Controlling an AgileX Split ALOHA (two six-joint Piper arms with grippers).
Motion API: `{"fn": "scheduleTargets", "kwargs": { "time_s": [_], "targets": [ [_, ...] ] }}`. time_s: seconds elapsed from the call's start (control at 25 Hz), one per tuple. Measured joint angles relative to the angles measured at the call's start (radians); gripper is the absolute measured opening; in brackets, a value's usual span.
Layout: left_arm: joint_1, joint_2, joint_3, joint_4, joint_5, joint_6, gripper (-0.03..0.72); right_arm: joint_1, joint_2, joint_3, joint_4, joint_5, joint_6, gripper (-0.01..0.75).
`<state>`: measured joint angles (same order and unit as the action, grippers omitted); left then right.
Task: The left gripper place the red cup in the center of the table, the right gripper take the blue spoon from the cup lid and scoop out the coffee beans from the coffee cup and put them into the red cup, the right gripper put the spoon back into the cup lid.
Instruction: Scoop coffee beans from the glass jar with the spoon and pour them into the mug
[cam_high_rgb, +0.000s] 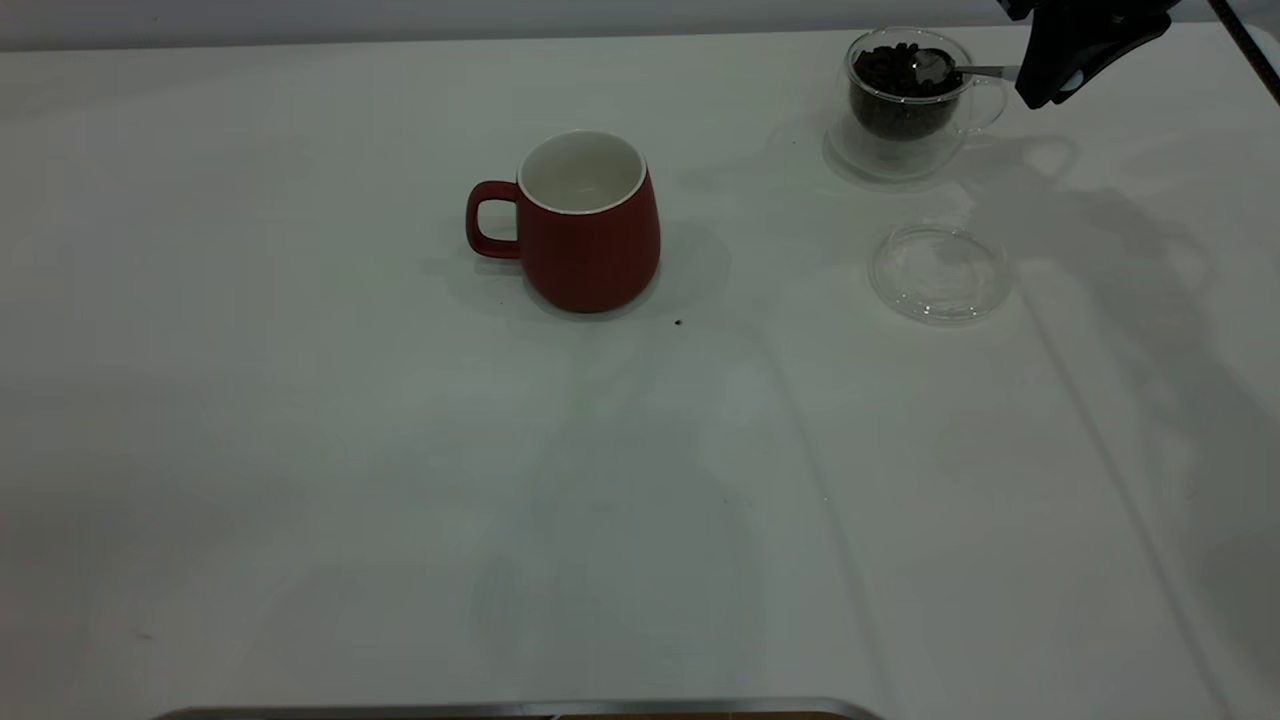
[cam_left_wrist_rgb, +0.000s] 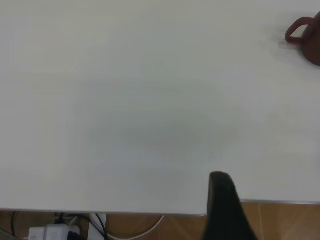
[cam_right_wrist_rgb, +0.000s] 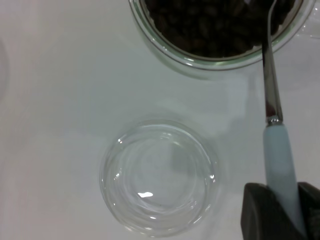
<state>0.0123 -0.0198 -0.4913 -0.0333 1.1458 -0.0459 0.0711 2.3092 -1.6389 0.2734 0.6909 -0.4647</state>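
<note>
White table, spoon in coffee cup

The right gripper clamps the pale handle of the blue spoon, whose metal neck reaches ahead into the coffee beans in the coffee cup, the cup lid lying just beside the claw.
</note>
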Motion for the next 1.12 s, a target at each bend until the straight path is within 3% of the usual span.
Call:
{"fn": "scheduleTargets", "kwargs": {
  "time_s": [1.12],
  "targets": [
    [0.000,0.000,0.000,0.000,0.000,0.001,0.516,0.027,0.028,-0.003,0.035,0.069,0.016,0.118]
  ]
}}
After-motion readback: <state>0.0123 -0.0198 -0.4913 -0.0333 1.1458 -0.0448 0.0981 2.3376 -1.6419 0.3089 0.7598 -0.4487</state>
